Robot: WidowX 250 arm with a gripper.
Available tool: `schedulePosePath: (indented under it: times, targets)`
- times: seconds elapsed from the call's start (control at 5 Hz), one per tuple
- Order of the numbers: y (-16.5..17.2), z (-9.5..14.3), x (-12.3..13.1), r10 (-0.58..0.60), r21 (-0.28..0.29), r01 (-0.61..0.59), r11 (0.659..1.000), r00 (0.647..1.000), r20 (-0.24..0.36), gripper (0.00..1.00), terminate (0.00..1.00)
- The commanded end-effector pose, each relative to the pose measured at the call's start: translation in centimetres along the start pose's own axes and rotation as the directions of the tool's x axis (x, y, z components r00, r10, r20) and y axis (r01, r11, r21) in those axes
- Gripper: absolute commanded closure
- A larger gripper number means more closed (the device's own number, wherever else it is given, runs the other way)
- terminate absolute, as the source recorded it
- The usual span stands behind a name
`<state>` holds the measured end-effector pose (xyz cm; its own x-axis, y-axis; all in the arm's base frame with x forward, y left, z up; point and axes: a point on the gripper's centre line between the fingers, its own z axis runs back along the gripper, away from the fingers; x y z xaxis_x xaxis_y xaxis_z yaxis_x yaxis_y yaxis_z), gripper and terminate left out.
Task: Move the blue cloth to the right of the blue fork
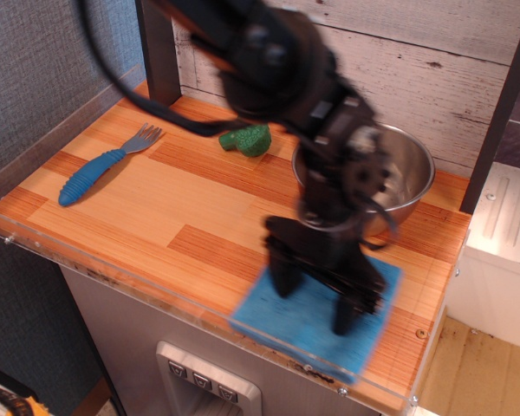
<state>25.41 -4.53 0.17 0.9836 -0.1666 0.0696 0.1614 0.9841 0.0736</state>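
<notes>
The blue cloth (282, 322) lies flat at the front edge of the wooden table, right of centre. My gripper (316, 296) stands upright on it, blurred by motion, with its two fingers (284, 276) spread wide apart and their tips down on the cloth. The blue fork (100, 166) lies at the far left of the table, with its tines pointing towards the back. The cloth is far to the right of the fork, with a wide stretch of bare wood between them.
A steel bowl (416, 165) stands at the back right, just behind the gripper. A green broccoli toy (247, 139) lies at the back centre. A clear plastic rim (156, 299) runs along the table's front and left edges. A dark post (160, 61) stands at the back left.
</notes>
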Motion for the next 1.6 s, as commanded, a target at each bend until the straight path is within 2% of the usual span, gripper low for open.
schedulePosePath:
  times: [0.0,0.2,0.8,1.2,1.4]
  targets:
    - [6.3,-1.5,-1.7,-0.033,0.033,0.034,0.999,0.999,-0.036,0.0,0.0]
    - [9.0,-1.8,-1.3,-0.095,0.031,0.096,0.995,0.995,-0.031,0.0,0.0]
    - [14.8,-1.4,-2.5,-0.035,0.004,0.035,0.999,0.998,-0.046,0.0,0.0]
    - [15.7,-0.1,-3.1,-0.029,0.013,0.03,0.999,0.999,-0.036,0.0,0.0]
    - [15.4,1.0,-1.8,-0.031,0.019,0.031,0.999,1.0,0.005,0.0,0.0]
